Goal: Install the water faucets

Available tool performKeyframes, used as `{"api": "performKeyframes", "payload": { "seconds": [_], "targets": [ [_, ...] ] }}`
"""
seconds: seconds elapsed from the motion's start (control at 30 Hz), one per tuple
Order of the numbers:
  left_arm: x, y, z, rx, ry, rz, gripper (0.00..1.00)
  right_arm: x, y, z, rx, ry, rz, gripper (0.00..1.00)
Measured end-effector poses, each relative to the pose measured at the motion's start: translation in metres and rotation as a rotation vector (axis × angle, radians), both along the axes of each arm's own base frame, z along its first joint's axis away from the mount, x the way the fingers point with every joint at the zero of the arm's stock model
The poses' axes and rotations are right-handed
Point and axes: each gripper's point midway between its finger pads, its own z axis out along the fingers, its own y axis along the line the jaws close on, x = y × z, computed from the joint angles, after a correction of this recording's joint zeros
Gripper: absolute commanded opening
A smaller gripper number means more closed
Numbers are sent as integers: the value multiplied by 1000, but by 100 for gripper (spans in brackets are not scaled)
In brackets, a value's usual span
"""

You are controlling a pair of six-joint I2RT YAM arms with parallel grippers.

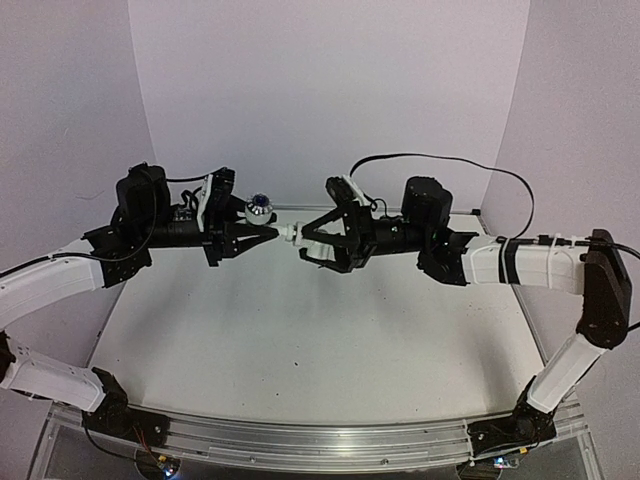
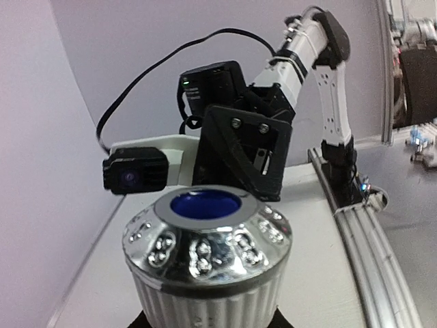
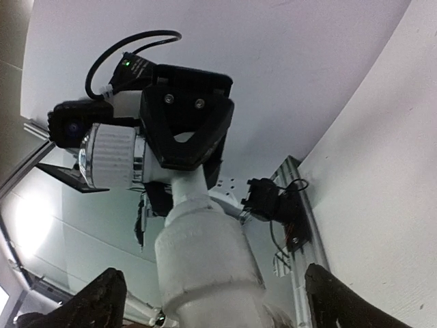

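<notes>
Above the counter (image 1: 300,340), the left gripper (image 1: 268,234) and right gripper (image 1: 306,243) meet, the left with fingers clamped on the faucet, the right with fingers open around it.

Even, soft overhead light is washing the table (image 1: 300,340) with faint shadows, glare is glinting off the near rail (image 1: 300,440), and both wrist views are blurring close up.

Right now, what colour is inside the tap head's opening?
Deep blue, ringed by silvery metal; the tap head shows best in the left wrist view.

Bare table (image 1: 300,340) below, left hand's faucet reaching between the right hand's open fingers
</notes>
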Motion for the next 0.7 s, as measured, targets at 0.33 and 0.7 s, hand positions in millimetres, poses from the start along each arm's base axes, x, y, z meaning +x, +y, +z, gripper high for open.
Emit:
{"api": "performKeyframes", "payload": {
  "seconds": [0.33,0.7],
  "targets": [
    [34,13,-18,-139,873,239,0,-1,-29,-7,-157,-599,-228,98],
    [19,7,-28,-133,1290,158,0,19,-30,-36,-326,-1048,-304,98]
  ]
}}
